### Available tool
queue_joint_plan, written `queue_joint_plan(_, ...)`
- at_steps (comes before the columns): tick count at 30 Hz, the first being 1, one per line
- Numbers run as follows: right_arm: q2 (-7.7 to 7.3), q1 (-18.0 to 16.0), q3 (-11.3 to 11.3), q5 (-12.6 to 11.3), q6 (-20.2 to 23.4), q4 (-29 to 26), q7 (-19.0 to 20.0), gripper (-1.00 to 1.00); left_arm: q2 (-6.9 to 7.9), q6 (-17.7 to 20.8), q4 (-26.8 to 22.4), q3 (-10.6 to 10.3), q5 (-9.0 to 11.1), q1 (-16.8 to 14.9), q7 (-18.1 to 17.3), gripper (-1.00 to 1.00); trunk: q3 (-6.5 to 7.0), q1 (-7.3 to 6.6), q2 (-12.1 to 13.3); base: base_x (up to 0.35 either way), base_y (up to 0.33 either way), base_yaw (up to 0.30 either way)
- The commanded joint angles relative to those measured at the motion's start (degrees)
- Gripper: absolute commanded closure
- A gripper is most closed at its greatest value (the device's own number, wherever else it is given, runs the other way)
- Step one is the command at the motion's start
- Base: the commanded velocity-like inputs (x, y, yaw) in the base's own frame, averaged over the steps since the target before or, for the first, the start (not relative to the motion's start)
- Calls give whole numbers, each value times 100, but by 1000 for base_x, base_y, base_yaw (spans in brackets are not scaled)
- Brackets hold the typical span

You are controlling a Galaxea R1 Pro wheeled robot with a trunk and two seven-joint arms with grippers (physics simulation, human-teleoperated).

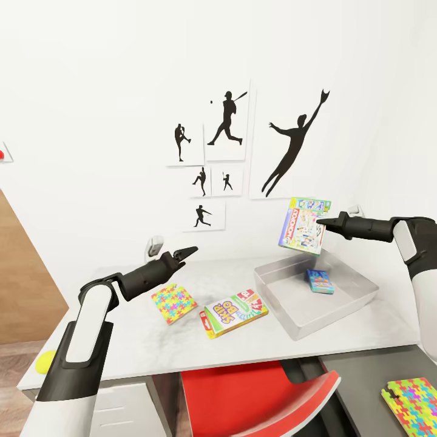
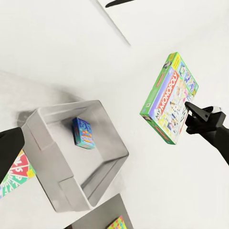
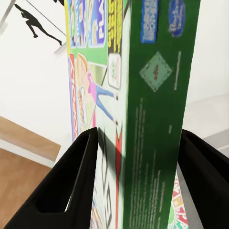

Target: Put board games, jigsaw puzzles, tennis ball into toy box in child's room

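My right gripper [image 1: 320, 223] is shut on a green Monopoly board game [image 1: 301, 226], held upright in the air above the far wall of the toy box [image 1: 340, 306]; its fingers [image 3: 78, 181] clamp the game's edge. A small blue game box [image 1: 319, 281] lies inside the toy box. On the white table [image 1: 139, 346] lie a jigsaw puzzle [image 1: 173, 303] and another board game [image 1: 235, 311]. My left gripper [image 1: 187, 250] hovers open above the puzzle, holding nothing. The tennis ball [image 1: 44, 362] rests near the table's left front corner. A second jigsaw puzzle [image 1: 414, 405] lies at the lower right.
A red chair [image 1: 255, 394] is tucked under the table's front edge. Black silhouette prints [image 1: 227, 145] hang on the white wall behind the table. Wood floor shows at the far left.
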Motion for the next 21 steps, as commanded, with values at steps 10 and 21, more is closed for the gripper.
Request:
queue_joint_plan(10,1,-7,-12,10,21,2,25,100,-6,36,-3,13,36,-6,28,-100,-13,4,-13,0,0,0)
queue_joint_plan(21,3,-2,-30,18,47,-10,26,100,-19,26,-3,-12,21,-10,55,-100,-13,4,-13,0,0,0)
